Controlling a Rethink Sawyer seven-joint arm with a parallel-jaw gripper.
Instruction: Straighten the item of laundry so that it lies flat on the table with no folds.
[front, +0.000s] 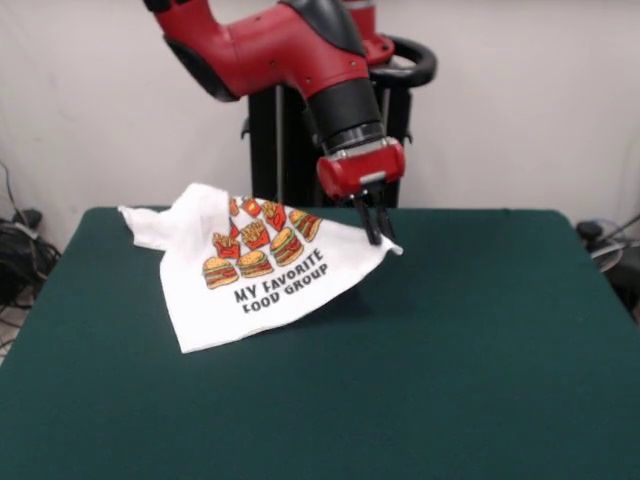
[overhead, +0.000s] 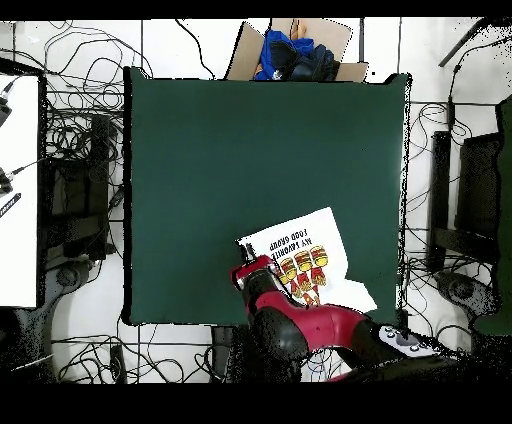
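We see the white T-shirt (front: 255, 270) lying in the upper left of the front view, on the far-left part of the dark green bench (front: 450, 360). Its print faces us: rows of burgers, fries and drinks in red, orange and brown, and below them the black words "MY FAVORITE FOOD GROUP", running slightly uphill to the right. The shirt is not flat; its right corner is lifted and drawn to a point, and a fold bunches toward the upper left.

The claw (front: 375, 228) hangs from the red and black arm (front: 290, 50) at the picture's upper centre, its two dark fingers close together and pinched on that raised right corner of the shirt.

In the overhead view the shirt (overhead: 305, 250) sits at the lower right of the bench (overhead: 220, 150), with the text upside down.
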